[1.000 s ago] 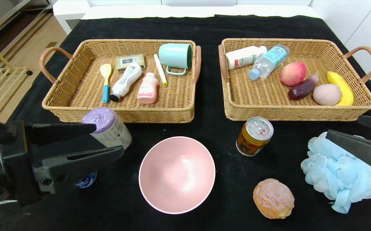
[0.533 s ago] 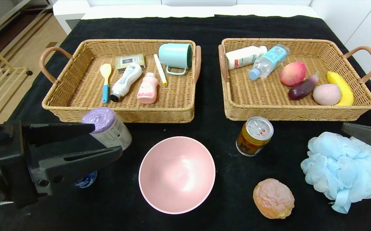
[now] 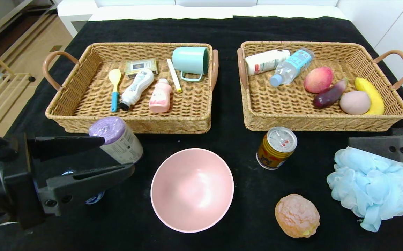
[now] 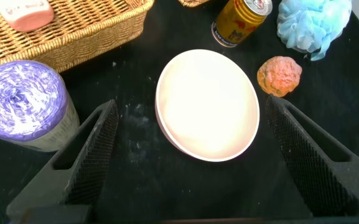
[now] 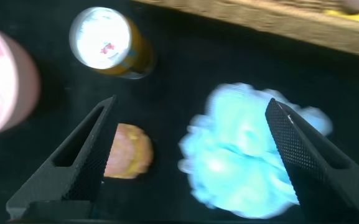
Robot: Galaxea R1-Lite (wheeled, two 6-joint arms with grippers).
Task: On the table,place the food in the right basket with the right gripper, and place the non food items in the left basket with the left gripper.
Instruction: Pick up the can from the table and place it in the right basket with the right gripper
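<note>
My left gripper (image 3: 117, 155) hangs open at the table's (image 3: 229, 146) front left, its fingers beside the purple-capped white canister (image 3: 117, 139). The dark blue jar (image 3: 93, 199) peeks out under it. In the left wrist view that gripper (image 4: 190, 104) frames the pink bowl (image 4: 208, 104). The bowl (image 3: 192, 190) sits front centre, the gold-and-red can (image 3: 277, 148) to its right, the orange-brown bun (image 3: 297, 215) nearer the front. My right gripper (image 5: 190, 109) is open above the blue pouf (image 5: 247, 155) and bun (image 5: 129, 150); the head view shows one of its fingers (image 3: 379, 146) over the pouf (image 3: 372, 184).
The left basket (image 3: 82, 118) holds a mint cup (image 3: 190, 60), bottles, a spatula and a small box. The right basket (image 3: 327, 123) holds bottles, a peach, an eggplant and a banana (image 3: 370, 94). Both stand behind the loose items.
The right gripper has come further into view and turned level, one finger over the pouf's top edge. The left gripper has barely shifted.
</note>
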